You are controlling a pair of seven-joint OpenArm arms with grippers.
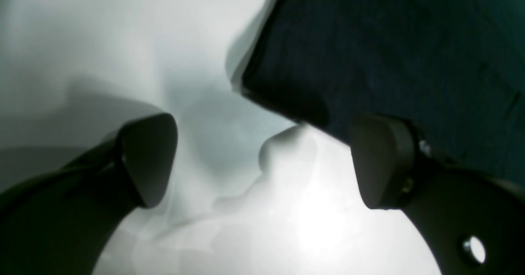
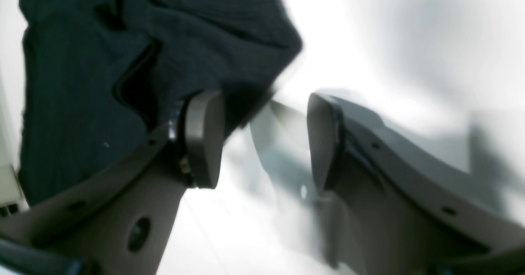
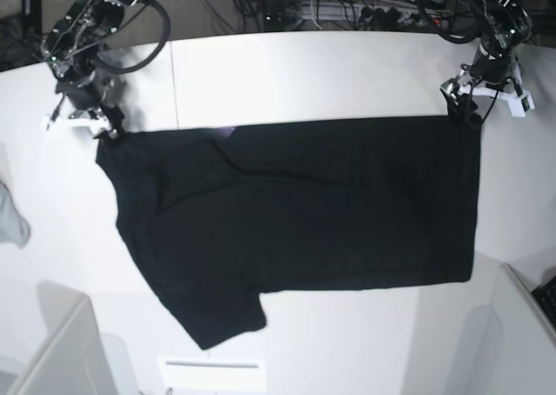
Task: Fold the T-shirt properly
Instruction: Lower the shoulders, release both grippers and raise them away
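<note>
The black T-shirt (image 3: pixel 304 204) lies spread plain side up on the white table (image 3: pixel 304 74), with one sleeve (image 3: pixel 221 321) pointing to the front. A sliver of purple (image 3: pixel 228 133) shows at its far edge. My left gripper (image 3: pixel 463 108) stands at the shirt's far right corner. In the left wrist view it (image 1: pixel 264 162) is open and empty, with the shirt corner (image 1: pixel 369 49) just beyond the gap between the fingers. My right gripper (image 3: pixel 106 130) stands at the shirt's far left corner. In the right wrist view it (image 2: pixel 262 142) is open, with bunched cloth (image 2: pixel 123 62) behind its left finger (image 2: pixel 203 139).
A small grey cloth scrap (image 3: pixel 10 217) lies at the table's left edge. Cables and equipment (image 3: pixel 347 4) run along the back. White panels (image 3: pixel 61 352) stand at the front left and at the front right (image 3: pixel 521 325).
</note>
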